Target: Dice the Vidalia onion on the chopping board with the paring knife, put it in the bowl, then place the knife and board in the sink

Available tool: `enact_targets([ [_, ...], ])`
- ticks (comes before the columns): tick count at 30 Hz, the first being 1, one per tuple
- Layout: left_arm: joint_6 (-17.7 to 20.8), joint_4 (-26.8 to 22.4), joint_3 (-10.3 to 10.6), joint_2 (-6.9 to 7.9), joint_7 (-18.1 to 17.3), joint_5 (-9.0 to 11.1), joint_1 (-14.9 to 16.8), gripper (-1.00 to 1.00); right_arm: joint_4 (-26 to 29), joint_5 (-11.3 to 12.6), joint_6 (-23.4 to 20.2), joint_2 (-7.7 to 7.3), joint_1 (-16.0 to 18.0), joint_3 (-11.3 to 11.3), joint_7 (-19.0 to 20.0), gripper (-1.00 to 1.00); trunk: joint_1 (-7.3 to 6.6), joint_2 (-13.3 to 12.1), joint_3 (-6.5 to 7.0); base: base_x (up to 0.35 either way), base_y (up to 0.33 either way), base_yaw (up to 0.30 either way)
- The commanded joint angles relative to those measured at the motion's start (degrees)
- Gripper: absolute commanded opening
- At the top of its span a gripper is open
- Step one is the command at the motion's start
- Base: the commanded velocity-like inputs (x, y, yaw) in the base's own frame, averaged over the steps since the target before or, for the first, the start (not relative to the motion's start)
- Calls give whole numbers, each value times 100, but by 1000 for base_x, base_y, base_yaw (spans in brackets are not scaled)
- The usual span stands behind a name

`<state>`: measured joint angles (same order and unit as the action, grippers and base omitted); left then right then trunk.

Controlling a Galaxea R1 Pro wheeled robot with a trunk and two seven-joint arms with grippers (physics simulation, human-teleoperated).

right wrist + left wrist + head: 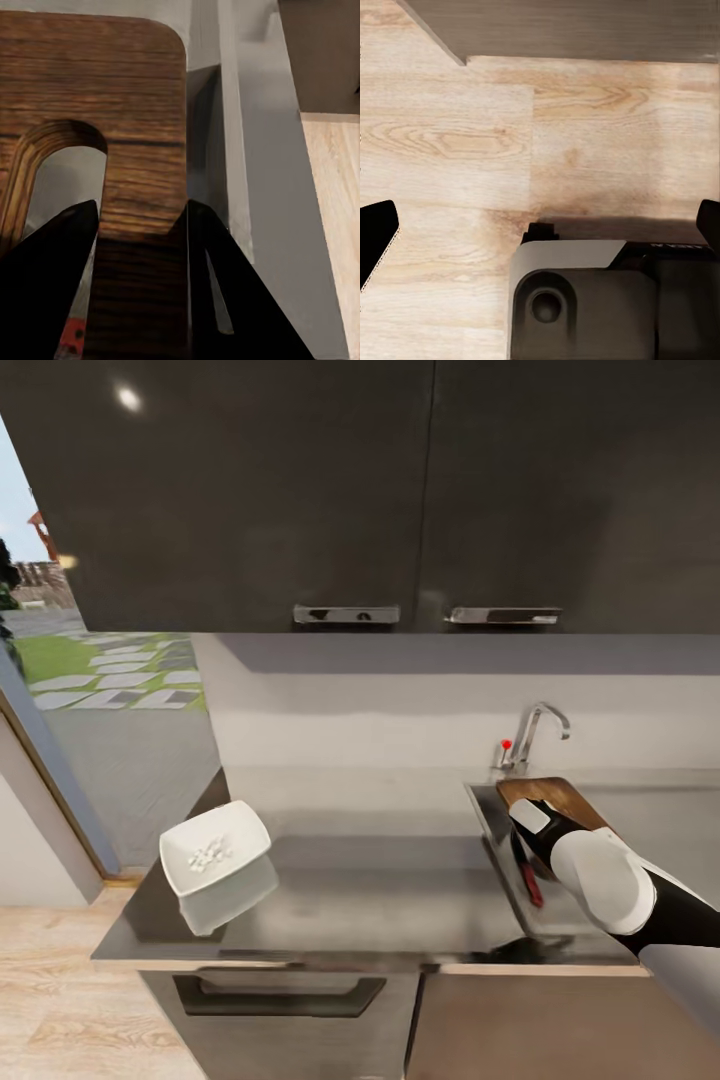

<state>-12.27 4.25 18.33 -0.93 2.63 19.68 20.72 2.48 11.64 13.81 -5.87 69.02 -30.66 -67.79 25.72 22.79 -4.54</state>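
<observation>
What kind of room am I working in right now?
Most likely a home kitchen: dark wall cabinets hang over a glossy grey countertop, with a steel sink and chrome tap set into it.

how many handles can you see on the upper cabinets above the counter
2. One chrome handle sits at the bottom edge of the left upper cabinet door, the other handle beside it on the right door, above the tap.

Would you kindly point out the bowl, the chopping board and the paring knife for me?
bowl (250, 828): head view, on its white right rim.
chopping board (97, 90): right wrist view, on the wood above the handle slot.
paring knife (531, 884): head view, on its red handle in the sink.
</observation>
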Motion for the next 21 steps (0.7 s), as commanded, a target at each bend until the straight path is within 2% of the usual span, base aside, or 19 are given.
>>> enact_targets([
  [1,-38,24,48,-5,5,35,11,100,-6,50,32,-2,6,63,-4,-100,7,13,-13,302,127,0],
  [6,-31,25,54,-11,1,33,11,100,-93,49,55,-2,3,62,2,-100,7,13,-13,191,82,0],
  [15,-26,32,52,-13,1,36,11,100,-92,69,77,-17,-377,48,42,-100,7,13,-13,8,3,0],
  [21,-21,32,54,-13,5,36,11,100,-97,75,85,-14,-449,51,46,-100,7,13,-13,0,0,0],
])
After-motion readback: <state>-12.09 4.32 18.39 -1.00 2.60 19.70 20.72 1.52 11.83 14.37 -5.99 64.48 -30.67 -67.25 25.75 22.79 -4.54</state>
